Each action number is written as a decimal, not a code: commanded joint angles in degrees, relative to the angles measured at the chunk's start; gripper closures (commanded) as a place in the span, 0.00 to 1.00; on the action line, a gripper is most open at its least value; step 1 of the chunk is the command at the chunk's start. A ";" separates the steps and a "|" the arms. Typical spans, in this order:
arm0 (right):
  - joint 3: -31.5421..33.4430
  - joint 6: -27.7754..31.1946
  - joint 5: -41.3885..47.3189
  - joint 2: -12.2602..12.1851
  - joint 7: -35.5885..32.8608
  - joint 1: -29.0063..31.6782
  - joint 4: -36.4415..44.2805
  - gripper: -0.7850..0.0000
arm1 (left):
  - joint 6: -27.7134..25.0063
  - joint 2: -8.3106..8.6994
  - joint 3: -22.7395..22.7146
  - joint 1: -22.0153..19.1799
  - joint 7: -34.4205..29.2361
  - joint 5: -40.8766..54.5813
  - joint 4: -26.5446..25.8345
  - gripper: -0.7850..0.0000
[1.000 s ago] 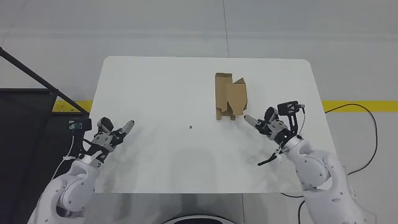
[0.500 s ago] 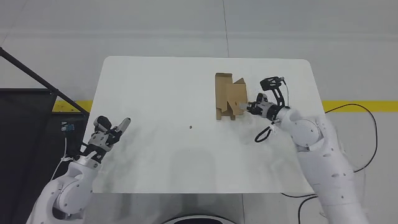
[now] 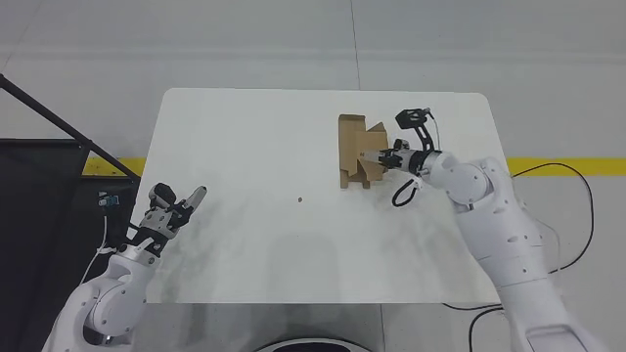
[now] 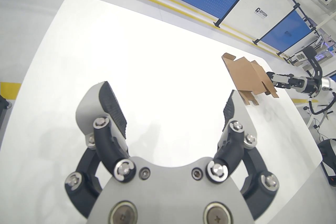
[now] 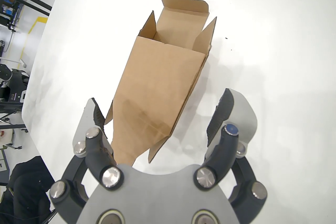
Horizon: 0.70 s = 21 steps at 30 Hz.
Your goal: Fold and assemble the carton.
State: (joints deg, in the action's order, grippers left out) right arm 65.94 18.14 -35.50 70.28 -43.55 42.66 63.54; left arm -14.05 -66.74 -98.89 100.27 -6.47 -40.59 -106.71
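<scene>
Carton (image 3: pixel 360 152) lies on its side on the table (image 3: pixel 254 137), right of centre. It's a half-collapsed tube with the far-end flaps sprung open. Right fingers (image 5: pixel 236 114) are spread wide at its near end, straddling the near flap and gripping nothing. One finger sits just beside the flap edge; can't tell if it touches. Left fingers (image 4: pixel 113 109) are also wide open and empty, by the table's near-left corner, well apart from the carton.

Risks:
- Nothing braces the carton, so a push from the right probably just slides it across the table.
- Closing on the thin flap alone may crease it off the score line or crush the tube flat.
- Loose far flaps could snag.
</scene>
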 commanded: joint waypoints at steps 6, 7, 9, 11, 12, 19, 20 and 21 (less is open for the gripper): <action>-1.55 1.15 2.29 0.52 -0.16 -1.65 -3.09 0.00 | 0.00 0.00 0.00 0.00 0.00 0.00 0.00 0.00; -1.65 1.22 2.48 0.55 -0.18 -1.75 -3.31 0.00 | 0.00 0.00 0.00 0.00 0.00 0.00 0.00 0.00; -1.79 1.37 2.79 0.59 -0.21 -1.91 -3.70 0.00 | 0.00 0.00 0.00 0.00 0.00 0.00 0.00 0.00; -1.91 1.54 3.10 0.60 -0.32 -2.02 -4.08 0.13 | 0.00 0.00 0.00 0.00 0.00 0.00 0.00 0.00; -1.97 1.60 3.28 0.61 -0.40 -2.07 -4.23 0.29 | 0.00 0.00 0.00 0.00 0.00 0.00 0.00 0.00; -2.45 1.81 3.89 0.67 -0.62 -2.49 -5.22 0.69 | 0.00 0.00 0.00 0.00 0.00 0.00 0.00 0.00; -2.52 1.80 3.95 0.68 -0.63 -2.54 -5.29 0.73 | 0.00 0.00 0.00 0.00 0.00 0.00 0.00 0.00; -2.57 1.81 3.98 0.69 -0.60 -2.59 -5.36 0.77 | 0.00 0.00 0.00 0.00 0.00 0.00 0.00 0.00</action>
State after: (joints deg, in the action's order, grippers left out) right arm 63.42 19.95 -31.56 70.96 -44.17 40.12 58.25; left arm -14.05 -66.74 -98.89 100.27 -6.47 -40.59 -106.71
